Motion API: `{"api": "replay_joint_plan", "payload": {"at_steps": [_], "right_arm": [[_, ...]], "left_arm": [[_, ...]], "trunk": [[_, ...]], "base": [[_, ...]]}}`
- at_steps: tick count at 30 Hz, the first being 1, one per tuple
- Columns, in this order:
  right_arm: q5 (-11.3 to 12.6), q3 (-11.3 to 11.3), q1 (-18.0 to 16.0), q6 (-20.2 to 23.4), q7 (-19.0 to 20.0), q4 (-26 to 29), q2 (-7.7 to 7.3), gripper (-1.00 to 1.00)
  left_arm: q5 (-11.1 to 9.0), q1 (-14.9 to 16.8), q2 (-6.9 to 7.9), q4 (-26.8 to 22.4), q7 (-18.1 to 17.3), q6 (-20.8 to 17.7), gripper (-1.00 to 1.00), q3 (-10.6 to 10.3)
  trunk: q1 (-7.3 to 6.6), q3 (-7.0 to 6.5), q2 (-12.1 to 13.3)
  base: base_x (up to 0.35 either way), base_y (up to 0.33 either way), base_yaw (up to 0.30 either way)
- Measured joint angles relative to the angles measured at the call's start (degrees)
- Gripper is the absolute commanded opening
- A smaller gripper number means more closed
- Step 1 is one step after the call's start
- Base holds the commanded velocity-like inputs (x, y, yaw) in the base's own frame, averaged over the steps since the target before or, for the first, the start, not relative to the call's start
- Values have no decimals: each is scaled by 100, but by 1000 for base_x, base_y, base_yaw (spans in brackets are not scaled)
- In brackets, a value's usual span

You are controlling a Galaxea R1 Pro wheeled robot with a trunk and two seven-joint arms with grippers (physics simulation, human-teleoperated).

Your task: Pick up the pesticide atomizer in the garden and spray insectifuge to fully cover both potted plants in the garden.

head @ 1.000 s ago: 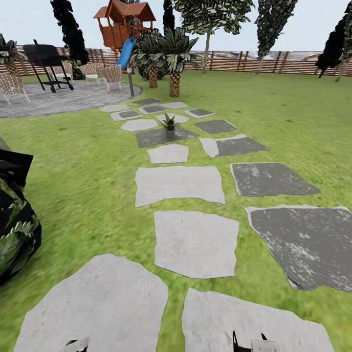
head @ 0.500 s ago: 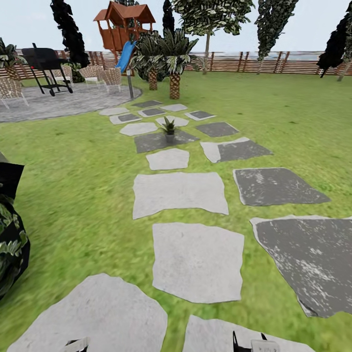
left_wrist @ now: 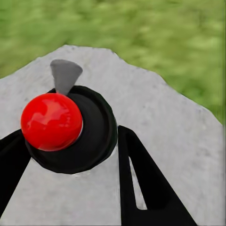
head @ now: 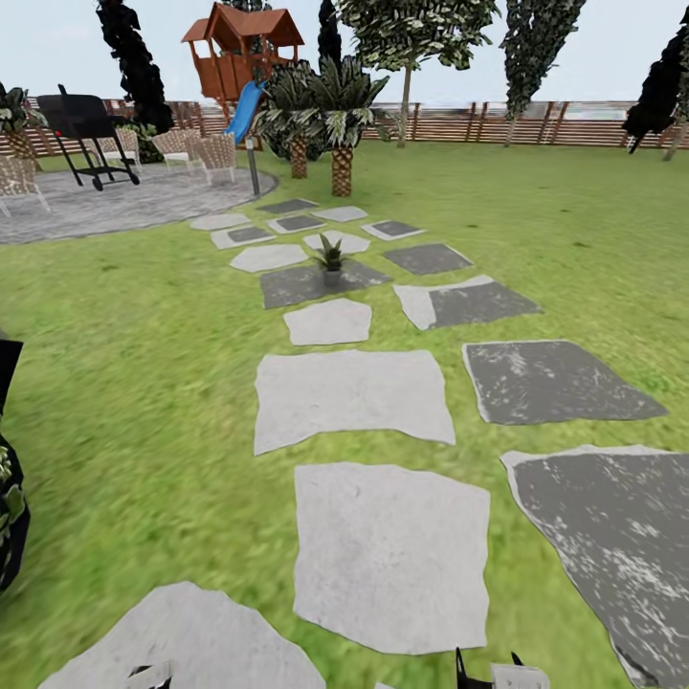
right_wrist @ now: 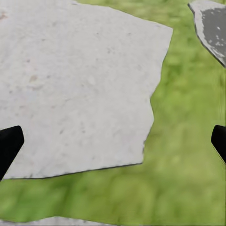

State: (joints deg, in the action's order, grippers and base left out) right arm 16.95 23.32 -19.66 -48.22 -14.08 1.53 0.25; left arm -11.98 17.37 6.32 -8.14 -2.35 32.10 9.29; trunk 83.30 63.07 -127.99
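Transit stage only: nothing sprayed. One potted plant stands on a dark stepping stone at twelve o'clock, well ahead. Left gripper closed on the atomizer; right gripper spread wide, empty. Atomizer visible in the left wrist view.

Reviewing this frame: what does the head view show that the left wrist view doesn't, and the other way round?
Head view: one potted plant standing on a dark stepping stone far up the path, two palms, a wooden playhouse with a blue slide, a grill on the paved patio, and the fence.

Left wrist view: the left gripper, fingers closed around the atomizer, with its red top, black collar and grey nozzle.

Both: lawn and pale stepping stones.
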Motion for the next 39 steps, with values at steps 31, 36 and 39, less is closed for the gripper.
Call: {"api": "replay_joint_plan", "payload": {"at_steps": [31, 36, 39], "right_arm": [[0, 0, 0, -1, 0, 0, 0, 100], [0, 1, 0, 0, 0, 0, 0, 100], [0, 0, 0, 0, 0, 0, 0, 100]], "left_arm": [[0, 0, 0, 0, 4, 0, -100, 0], [-1, 0, 0, 0, 4, 0, -100, 1], [0, 0, 0, 0, 5, 0, -100, 0]], "trunk": [[0, -267, 0], [0, -310, 0], [0, -331, 0]], "base": [[339, 0, 0], [339, 0, 0], [339, 0, 0]]}}
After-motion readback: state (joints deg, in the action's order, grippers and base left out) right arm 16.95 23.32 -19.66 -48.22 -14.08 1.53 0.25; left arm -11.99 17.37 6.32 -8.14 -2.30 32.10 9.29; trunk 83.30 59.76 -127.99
